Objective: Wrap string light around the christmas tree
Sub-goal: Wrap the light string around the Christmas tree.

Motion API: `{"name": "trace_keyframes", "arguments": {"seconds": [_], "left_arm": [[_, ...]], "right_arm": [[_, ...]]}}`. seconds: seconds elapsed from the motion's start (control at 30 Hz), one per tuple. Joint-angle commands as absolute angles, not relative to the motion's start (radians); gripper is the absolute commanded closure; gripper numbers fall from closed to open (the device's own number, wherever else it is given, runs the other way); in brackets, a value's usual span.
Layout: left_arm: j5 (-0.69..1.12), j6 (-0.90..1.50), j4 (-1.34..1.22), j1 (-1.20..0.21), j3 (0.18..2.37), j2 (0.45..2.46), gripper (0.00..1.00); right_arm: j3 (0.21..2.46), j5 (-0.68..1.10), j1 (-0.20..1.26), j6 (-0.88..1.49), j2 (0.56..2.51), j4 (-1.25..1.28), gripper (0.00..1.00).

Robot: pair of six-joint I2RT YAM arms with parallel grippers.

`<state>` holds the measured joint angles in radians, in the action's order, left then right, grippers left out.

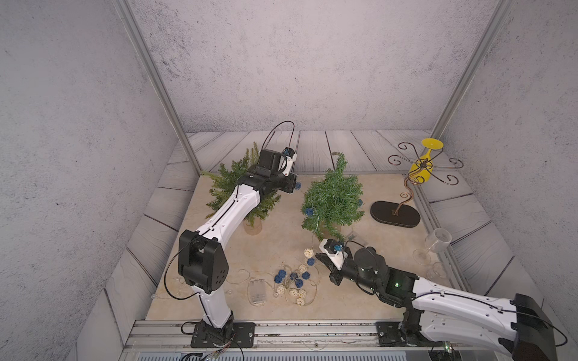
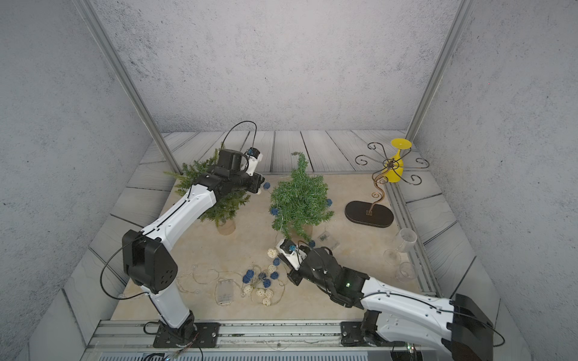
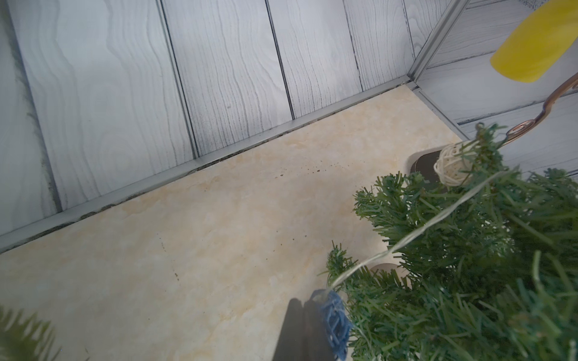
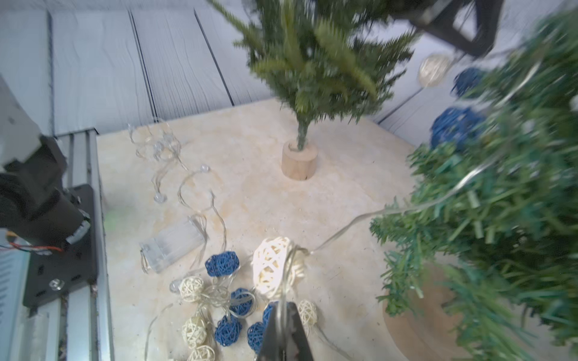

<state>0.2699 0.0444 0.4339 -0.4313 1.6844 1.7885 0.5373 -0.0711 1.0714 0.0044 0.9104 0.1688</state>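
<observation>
The christmas tree (image 1: 333, 197) stands mid-table on a wooden base, with the string light's wire and blue balls (image 1: 309, 211) draped over its branches. My left gripper (image 1: 295, 187) is behind the tree on its left, shut on the string light at a blue ball (image 3: 334, 322). From there the wire runs over the branches (image 3: 469, 250) to a white ball (image 3: 450, 165). My right gripper (image 1: 316, 255) is low in front of the tree, shut on the wire just beyond a white ball (image 4: 273, 265). The rest of the string light (image 1: 294, 281) lies heaped on the table beside its clear battery box (image 1: 257, 292).
A second, lighter green tree (image 1: 231, 184) stands under my left forearm. A metal glass rack (image 1: 395, 214) holding a yellow glass (image 1: 420, 170) stands at the back right, and clear wine glasses (image 1: 436, 243) stand at the right edge. A thin strand of clear bulbs (image 1: 187, 281) lies front left.
</observation>
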Motion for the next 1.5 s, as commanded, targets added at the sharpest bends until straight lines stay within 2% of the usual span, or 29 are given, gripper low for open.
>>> {"name": "trace_keyframes", "arguments": {"seconds": [0.0,0.1,0.23,0.37,0.5,0.63,0.67,0.7,0.77,0.8,0.87,0.93,1.03,1.2,1.27,1.37,1.47], "left_arm": [[0.282,0.029,0.384,-0.421,1.643,1.786,1.00],[0.282,0.038,0.359,-0.417,1.631,1.794,1.00],[0.282,0.064,0.326,-0.416,1.626,1.801,1.00],[0.311,0.082,0.325,-0.416,1.635,1.815,1.00],[0.351,0.100,0.307,-0.416,1.606,1.804,1.00],[0.374,0.117,0.306,-0.416,1.610,1.789,1.00],[0.380,0.119,0.315,-0.416,1.614,1.789,1.00],[0.385,0.123,0.316,-0.416,1.614,1.787,1.00],[0.399,0.125,0.309,-0.416,1.605,1.775,1.00],[0.401,0.128,0.308,-0.416,1.604,1.774,1.00],[0.402,0.127,0.311,-0.416,1.604,1.775,1.00],[0.403,0.128,0.316,-0.416,1.607,1.777,1.00],[0.411,0.134,0.309,-0.416,1.602,1.773,1.00],[0.427,0.146,0.298,-0.416,1.594,1.763,1.00],[0.436,0.147,0.293,-0.416,1.588,1.754,1.00],[0.454,0.156,0.278,-0.416,1.580,1.751,1.00],[0.466,0.158,0.278,-0.416,1.582,1.755,1.00]], "right_arm": [[0.526,-0.076,1.073,-0.006,0.826,0.121,1.00],[0.525,-0.016,1.075,0.001,0.798,0.129,1.00],[0.577,-0.032,1.086,-0.023,0.836,0.080,1.00],[0.624,-0.082,1.092,-0.071,0.873,0.025,1.00],[0.548,-0.274,1.083,-0.080,0.888,0.088,1.00],[0.492,-0.223,1.030,-0.030,0.925,0.152,1.00],[0.484,-0.212,1.019,-0.015,0.941,0.161,0.97],[0.482,-0.209,1.012,-0.004,0.960,0.161,0.89],[0.485,-0.205,0.977,0.035,1.009,0.155,0.62],[0.492,-0.176,0.954,0.050,1.024,0.151,0.55],[0.507,-0.082,0.904,0.087,1.027,0.136,0.46],[0.512,-0.056,0.896,0.100,0.988,0.126,0.35],[0.523,-0.057,0.896,0.121,0.922,0.131,0.27],[0.591,-0.101,0.895,0.123,1.026,0.190,0.28],[0.607,-0.128,0.895,0.123,1.072,0.230,0.33],[0.619,-0.171,0.874,0.120,1.137,0.324,0.48],[0.630,-0.169,0.861,0.141,1.195,0.382,0.56]]}}
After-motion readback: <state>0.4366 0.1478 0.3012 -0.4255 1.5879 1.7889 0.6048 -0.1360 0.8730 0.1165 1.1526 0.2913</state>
